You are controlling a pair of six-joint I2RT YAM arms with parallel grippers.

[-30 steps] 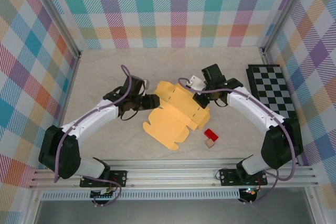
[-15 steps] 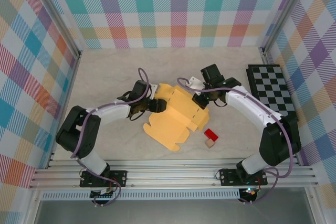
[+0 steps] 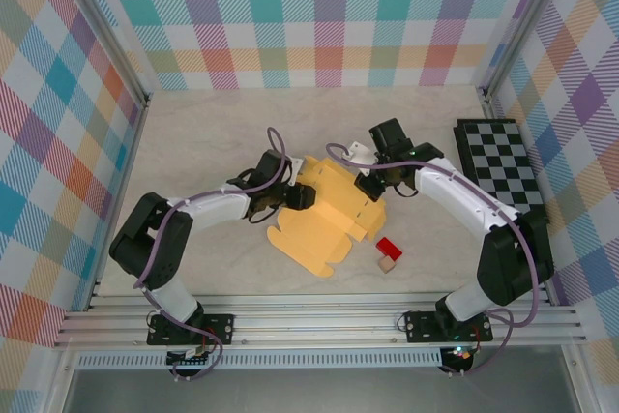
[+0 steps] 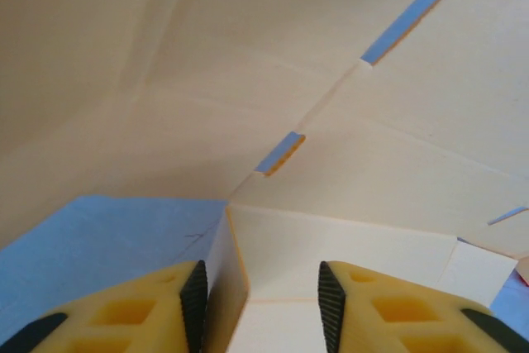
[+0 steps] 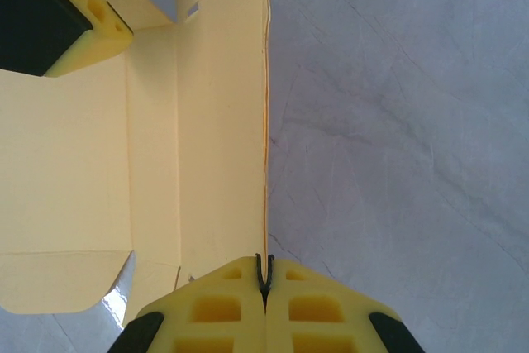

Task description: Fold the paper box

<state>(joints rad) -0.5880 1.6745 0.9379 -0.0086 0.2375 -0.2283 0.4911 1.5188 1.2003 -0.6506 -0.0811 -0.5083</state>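
Note:
The paper box (image 3: 334, 212) is a pale orange-yellow die-cut sheet lying partly flat at the table's middle, its back panels lifted. My left gripper (image 3: 302, 196) reaches over the sheet's left side. In the left wrist view the left gripper (image 4: 263, 307) is open, and a raised flap (image 4: 227, 287) stands between its fingers, close to the left pad (image 4: 196, 299). My right gripper (image 3: 372, 184) is at the sheet's right back edge. In the right wrist view the right gripper (image 5: 264, 280) is shut on the upright thin edge of a panel (image 5: 219, 138).
A small red block (image 3: 388, 247) with a tan cube (image 3: 388, 264) lies just right of the sheet's front corner. A black-and-white checkered board (image 3: 505, 169) lies at the far right. Plaid walls enclose the table on three sides.
My left arm has swung right, bringing its gripper from beside the sheet's left edge onto the left flap. The right gripper has held its place on the panel edge.

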